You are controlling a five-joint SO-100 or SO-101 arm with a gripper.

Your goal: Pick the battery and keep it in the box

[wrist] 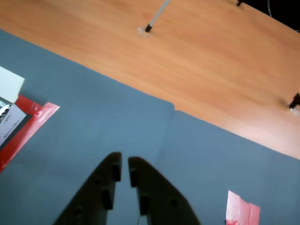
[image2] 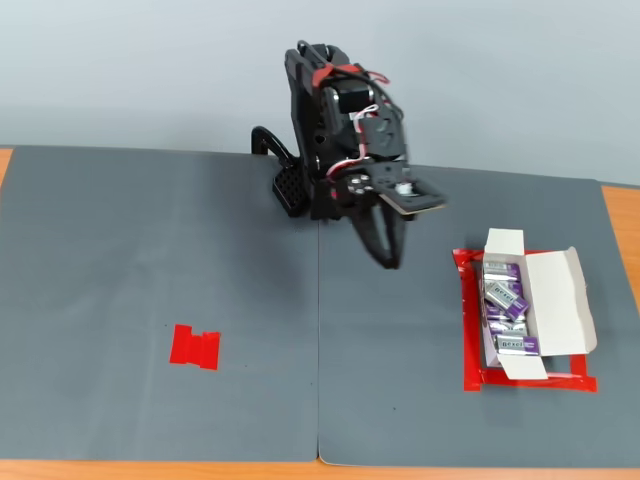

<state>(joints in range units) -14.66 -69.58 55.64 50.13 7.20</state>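
The white box (image2: pixel 560 300) lies open on the right of the grey mat, inside a red tape frame (image2: pixel 468 335). Several silver and purple batteries (image2: pixel 505 300) lie inside it. No battery shows on the mat outside the box. My gripper (image2: pixel 390 260) hangs tilted near the arm's base, left of the box and well apart from it. In the wrist view the gripper (wrist: pixel 124 161) has its black fingers nearly together with nothing between them. A corner of the box (wrist: pixel 10 84) and the frame (wrist: pixel 28 126) show at the left edge there.
A flat red tape patch (image2: pixel 195 346) lies on the left half of the mat and also shows in the wrist view (wrist: pixel 241 208). The grey mat (image2: pixel 150 250) has a seam down its middle. Bare wood table (wrist: pixel 201 61) lies beyond the mat.
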